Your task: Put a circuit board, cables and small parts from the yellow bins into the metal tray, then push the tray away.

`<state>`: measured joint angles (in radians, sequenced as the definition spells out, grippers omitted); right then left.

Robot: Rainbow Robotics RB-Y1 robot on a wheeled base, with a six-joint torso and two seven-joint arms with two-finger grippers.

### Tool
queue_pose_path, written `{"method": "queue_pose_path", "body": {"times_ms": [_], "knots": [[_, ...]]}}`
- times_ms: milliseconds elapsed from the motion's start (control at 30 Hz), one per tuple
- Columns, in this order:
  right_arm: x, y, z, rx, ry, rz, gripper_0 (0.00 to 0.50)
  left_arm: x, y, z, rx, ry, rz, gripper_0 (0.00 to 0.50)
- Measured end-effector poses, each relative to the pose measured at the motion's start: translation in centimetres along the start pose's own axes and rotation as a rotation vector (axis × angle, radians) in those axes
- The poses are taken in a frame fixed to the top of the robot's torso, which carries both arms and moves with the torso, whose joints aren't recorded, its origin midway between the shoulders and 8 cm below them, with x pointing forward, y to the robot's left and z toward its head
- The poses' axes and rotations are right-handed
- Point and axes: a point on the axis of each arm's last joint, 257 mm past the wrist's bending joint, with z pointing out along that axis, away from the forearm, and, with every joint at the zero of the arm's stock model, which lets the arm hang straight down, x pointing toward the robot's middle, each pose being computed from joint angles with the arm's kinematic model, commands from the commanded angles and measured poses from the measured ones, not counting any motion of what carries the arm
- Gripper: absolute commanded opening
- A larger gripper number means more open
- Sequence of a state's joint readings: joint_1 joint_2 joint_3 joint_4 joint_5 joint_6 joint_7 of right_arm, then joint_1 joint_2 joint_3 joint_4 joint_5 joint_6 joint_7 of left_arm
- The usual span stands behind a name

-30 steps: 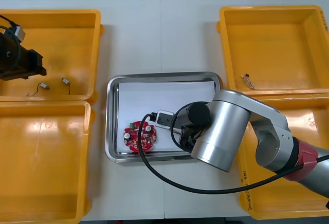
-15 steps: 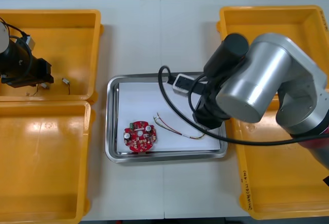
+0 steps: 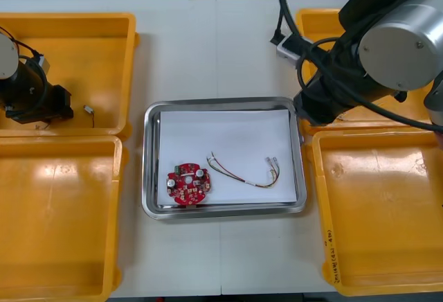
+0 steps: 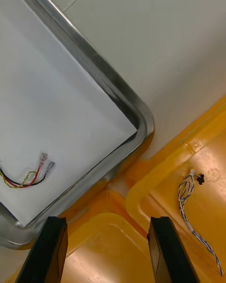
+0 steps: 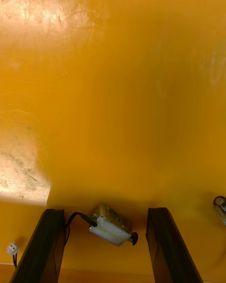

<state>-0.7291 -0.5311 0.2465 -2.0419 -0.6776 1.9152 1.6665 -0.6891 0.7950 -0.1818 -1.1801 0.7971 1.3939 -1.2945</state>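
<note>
1. Small metal part (image 5: 110, 228) lies on the floor of the far left yellow bin (image 3: 69, 19), between the fingers of the left gripper (image 5: 106, 211). The fingers stand wide apart and hold nothing. The part's long axis runs across the gap, with its black lead toward one finger and its dark round tip toward the other.
2. The front view puts that gripper by the bin's near wall, with the left arm over the part. A second small metal part (image 3: 88, 109) lies just to the right.
3. The right gripper (image 4: 108, 219) is spread as wide and is empty. It hangs where the right side of the metal tray (image 3: 221, 100) meets the far right yellow bin (image 4: 202, 146) and the near right yellow bin (image 3: 374, 212).
4. Its wrist view shows a twisted blue and white cable (image 4: 193, 207) on the far right bin's floor. In the front view the right arm covers that spot.
5. In the tray, the red circuit board (image 3: 187, 182) sits near left. The red and yellow cable (image 3: 242, 172) lies just right of it, running left to right, with its terminals at the right end.
</note>
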Motion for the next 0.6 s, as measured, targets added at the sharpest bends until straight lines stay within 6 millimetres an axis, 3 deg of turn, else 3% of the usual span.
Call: {"method": "queue_pose_path", "body": {"times_ms": [100,133,200,300,367,467,600], "knots": [[-0.4,-0.7,-0.5,0.008,-0.015,0.111,0.500,0.1,0.0,0.1,-0.002,0.001,0.000,0.470],[-0.4,-1.0,-0.6,0.009,-0.016,0.136,0.500,0.1,0.0,0.1,-0.003,0.001,0.001,0.432],[-0.4,-1.5,-0.6,0.010,-0.015,0.158,0.500,0.1,0.0,0.2,-0.005,0.000,0.001,0.345],[-0.1,-2.5,-0.4,0.018,-0.006,0.202,0.500,0.1,0.0,0.2,-0.009,0.000,0.003,0.097],[0.2,-3.3,-0.2,0.028,0.004,0.261,0.500,0.0,0.1,0.2,-0.011,-0.001,0.004,0.041],[0.8,-4.4,0.1,0.043,0.022,0.347,0.500,0.0,0.0,0.2,-0.012,-0.001,0.004,0.001],[1.9,-5.6,0.5,0.054,0.049,0.382,0.500,0.0,0.0,0.3,-0.013,-0.002,0.005,0.000]]}}
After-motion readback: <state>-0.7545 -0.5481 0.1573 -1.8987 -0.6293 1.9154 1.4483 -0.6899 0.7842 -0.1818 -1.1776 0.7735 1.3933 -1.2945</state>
